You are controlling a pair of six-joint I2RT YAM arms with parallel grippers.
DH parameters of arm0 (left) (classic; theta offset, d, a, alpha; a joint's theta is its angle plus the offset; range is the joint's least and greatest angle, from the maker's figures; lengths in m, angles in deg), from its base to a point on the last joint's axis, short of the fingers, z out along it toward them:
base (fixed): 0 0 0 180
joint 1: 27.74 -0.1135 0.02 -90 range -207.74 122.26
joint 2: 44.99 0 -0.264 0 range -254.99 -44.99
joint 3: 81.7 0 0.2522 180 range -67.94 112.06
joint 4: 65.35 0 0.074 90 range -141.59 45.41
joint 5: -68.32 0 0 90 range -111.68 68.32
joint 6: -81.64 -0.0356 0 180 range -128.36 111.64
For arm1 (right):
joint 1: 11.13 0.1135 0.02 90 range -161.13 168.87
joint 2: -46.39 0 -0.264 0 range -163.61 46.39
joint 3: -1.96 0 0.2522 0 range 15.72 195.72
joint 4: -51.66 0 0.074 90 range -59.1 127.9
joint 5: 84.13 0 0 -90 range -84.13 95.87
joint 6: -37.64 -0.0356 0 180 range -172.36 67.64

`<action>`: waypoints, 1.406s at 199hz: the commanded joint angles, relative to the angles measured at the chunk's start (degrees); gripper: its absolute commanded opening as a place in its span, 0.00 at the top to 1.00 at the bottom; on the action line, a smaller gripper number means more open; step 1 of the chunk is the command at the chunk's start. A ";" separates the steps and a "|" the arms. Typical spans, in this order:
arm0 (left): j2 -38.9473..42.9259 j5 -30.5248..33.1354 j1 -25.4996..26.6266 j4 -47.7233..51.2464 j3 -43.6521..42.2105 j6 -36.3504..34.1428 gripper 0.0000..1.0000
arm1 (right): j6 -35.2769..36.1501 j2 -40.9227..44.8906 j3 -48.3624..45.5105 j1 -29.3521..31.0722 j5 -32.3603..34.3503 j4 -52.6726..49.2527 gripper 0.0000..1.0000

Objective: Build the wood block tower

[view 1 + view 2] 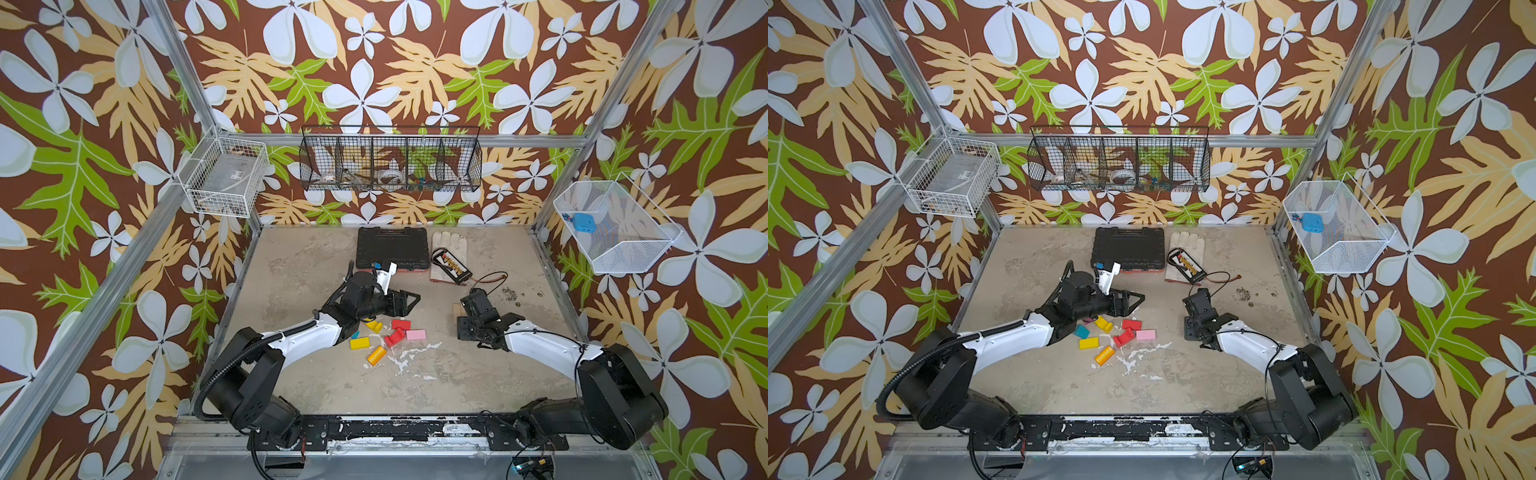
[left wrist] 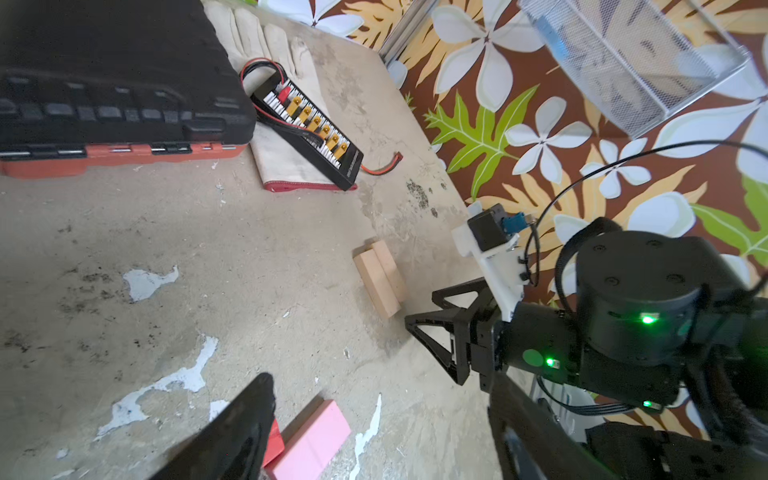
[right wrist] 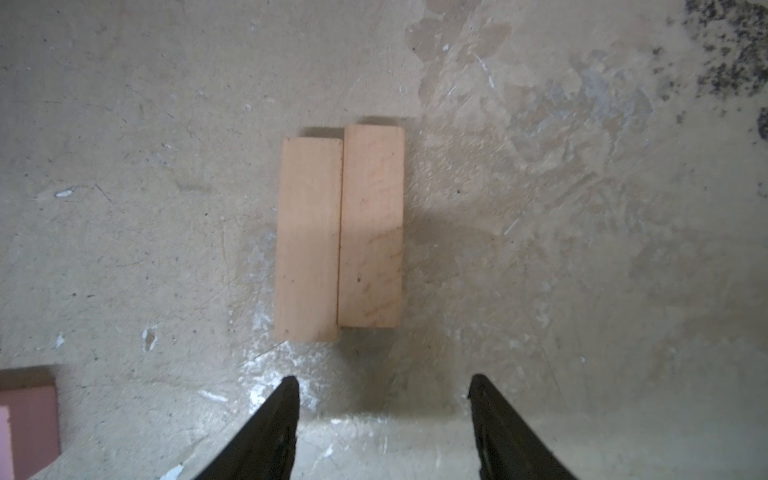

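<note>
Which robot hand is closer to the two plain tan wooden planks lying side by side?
Right. The right gripper hangs open right by one end of the two plain tan wooden planks. The left gripper is farther away, over by the scattered coloured blocks.

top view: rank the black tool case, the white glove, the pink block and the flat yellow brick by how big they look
1. black tool case
2. white glove, though partly covered
3. pink block and flat yellow brick: they look about alike, so no ranking between them
</note>
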 commanded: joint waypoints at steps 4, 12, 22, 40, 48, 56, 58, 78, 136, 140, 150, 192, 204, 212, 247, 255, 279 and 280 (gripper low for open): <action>-0.96 1.00 0.33 3.15 1.42 -1.90 0.19 | -0.38 -1.25 0.80 0.01 -0.29 -0.04 0.35; -0.92 1.63 0.29 3.72 1.75 -1.99 0.19 | -0.40 -1.72 1.01 0.03 -0.21 -0.21 0.36; -0.76 2.34 0.33 4.03 1.73 -1.92 0.19 | -0.40 -2.20 1.29 0.00 -0.21 -0.34 0.37; -0.48 3.02 0.33 4.24 1.62 -1.95 0.19 | -0.71 -2.39 1.38 -0.02 0.27 -0.36 0.38; -0.39 3.23 0.33 4.21 1.59 -2.02 0.20 | -0.89 -2.61 1.47 -0.02 0.54 -0.40 0.38; -0.39 3.52 0.33 4.25 1.48 -2.04 0.20 | -0.93 -2.93 1.70 0.03 0.71 -0.45 0.37; -0.32 3.67 0.33 4.29 1.50 -2.14 0.20 | -0.98 -3.08 1.79 0.03 0.68 -0.50 0.38; -0.20 4.40 0.33 4.64 1.60 -2.26 0.20 | -1.01 -4.42 2.59 -0.03 0.84 -0.89 0.40; 0.23 4.38 0.33 4.78 1.60 -2.17 0.20 | -1.28 -5.46 3.39 -0.12 1.72 -1.21 0.41; 0.23 4.35 0.33 4.78 1.60 -2.14 0.20 | -1.27 -5.58 3.46 -0.12 1.82 -1.28 0.41; 0.25 4.34 0.35 4.84 1.60 -2.08 0.20 | -1.37 -5.86 3.65 -0.12 1.92 -1.37 0.41; 0.14 4.60 0.33 5.19 1.85 -2.15 0.20 | -1.48 -6.71 4.19 -0.12 2.18 -1.80 0.42; 0.14 4.59 0.34 5.19 1.86 -2.15 0.20 | -1.61 -6.53 4.10 -0.12 2.19 -1.72 0.42; 0.21 4.60 0.33 5.17 1.86 -2.17 0.20 | -1.63 -6.45 4.04 -0.12 2.18 -1.72 0.42; 0.57 4.91 0.33 5.63 1.95 -2.17 0.20 | -1.92 -3.67 2.70 -0.07 2.38 -1.01 0.41; 0.81 5.42 0.33 5.87 2.04 -2.26 0.20 | -2.12 -1.78 1.80 -0.08 2.59 -0.54 0.39; 1.03 7.69 0.33 6.20 1.70 -3.26 0.20 | -2.32 6.13 -1.51 0.00 1.23 1.15 0.32; 0.98 7.77 0.33 6.19 1.69 -3.33 0.20 | -2.33 6.49 -1.56 -0.02 1.04 1.25 0.32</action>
